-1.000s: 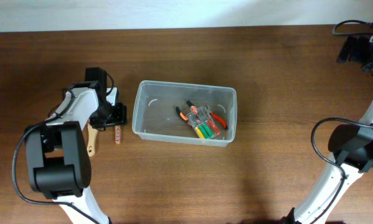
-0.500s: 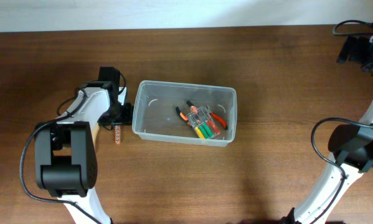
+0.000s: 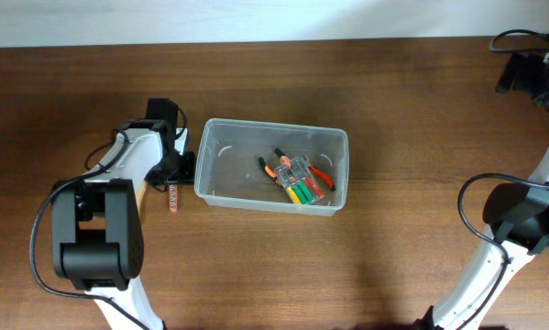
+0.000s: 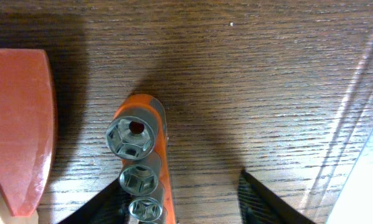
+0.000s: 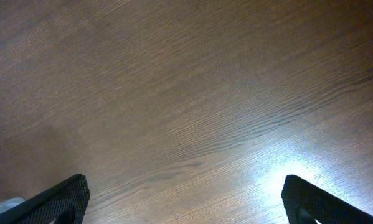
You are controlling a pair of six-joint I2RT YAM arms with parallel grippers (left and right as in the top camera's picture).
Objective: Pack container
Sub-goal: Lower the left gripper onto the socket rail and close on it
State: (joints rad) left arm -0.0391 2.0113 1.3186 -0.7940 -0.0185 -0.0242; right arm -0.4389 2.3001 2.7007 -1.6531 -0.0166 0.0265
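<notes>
Overhead, the table (image 3: 421,110) carries the container (image 3: 203,170) at its middle, pliers (image 3: 272,166) and a small clear case (image 3: 301,183) already inside. Left of it the socket rail (image 4: 142,165) lies unpacked; my left gripper (image 4: 183,196) straddles it, fingers apart. My right gripper (image 5: 186,199) gapes, empty.

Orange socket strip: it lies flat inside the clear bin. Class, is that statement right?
Not right. The orange socket strip lies flat on the table, outside the clear bin and close to one of its end walls. The overhead view shows this.
</notes>
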